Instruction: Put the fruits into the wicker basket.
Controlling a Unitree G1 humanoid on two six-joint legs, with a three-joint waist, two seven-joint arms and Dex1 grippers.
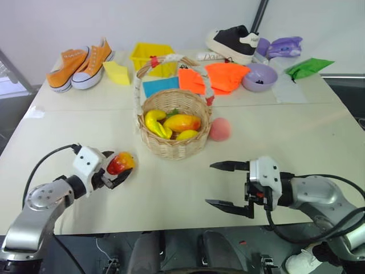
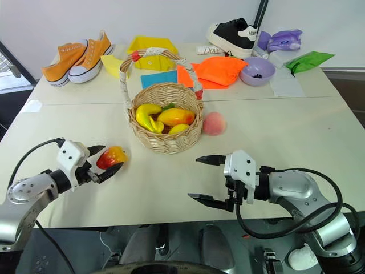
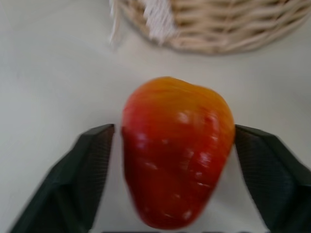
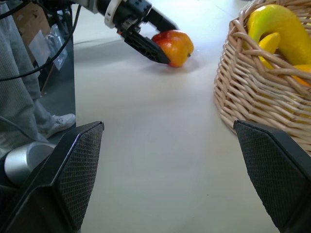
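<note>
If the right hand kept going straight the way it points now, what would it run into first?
Probably nothing nearby: the right hand, open, points across bare table toward the left hand, which brackets the red-and-yellow mango. Those seem to be the first things in line. The wicker basket lies off to one side; depth is unclear.

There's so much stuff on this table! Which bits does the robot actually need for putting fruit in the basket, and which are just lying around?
Part of the job:
- wicker basket, some fruits already inside
- red-and-yellow mango, between the left gripper fingers
- pink peach, on the table beside the basket

Just lying about:
- orange sneakers
- yellow bin
- purple bowl
- black shoe
- orange cloth
</note>
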